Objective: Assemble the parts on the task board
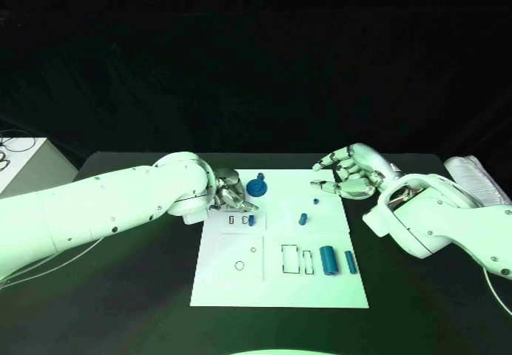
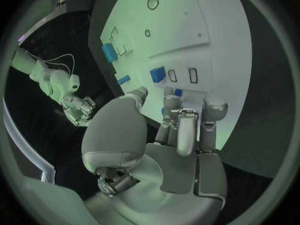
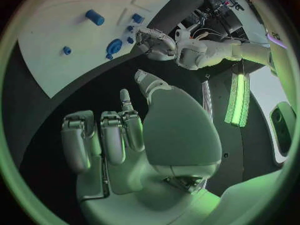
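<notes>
I have the black table (image 1: pixel 128 296) under me, with the task board (image 1: pixel 240 288) lying flat at its middle, long side running away from the robot.

Left arm (image 1: pixel 96 211) reaches in across the far end of the board's left edge. Its left hand (image 1: pixel 224 191) sits at the board's far-left corner, fingers curled down toward the surface. In the left wrist view the fingertips (image 2: pixel 170 105) hang just over a small blue piece (image 2: pixel 179 92) beside two slot outlines, but I cannot tell whether they pinch anything or only hover. My read: this hand is working the far-left cluster, where a round blue disc (image 1: pixel 258 187) stands just beside the fingers.

Right arm (image 1: pixel 437 222) comes in from the other side. The right hand (image 1: pixel 350 174) is held above the board's far-right corner, fingers spread and lightly bent, holding nothing. In the right wrist view the palm faces dark table with the board well off to one side. I judge it parked clear so the left hand has room.

Parts not yet placed, as I judge it: a fat blue cylinder (image 1: pixel 328 261) and a slim blue bar (image 1: pixel 351 262) lie side by side near the board's right edge, next to rectangular outlines. A small blue peg (image 1: pixel 303 219) lies mid-board, and a smaller blue bit (image 1: pixel 317 200) beyond it, toward the right hand.

Most of the assembly looks to be ahead.
</notes>
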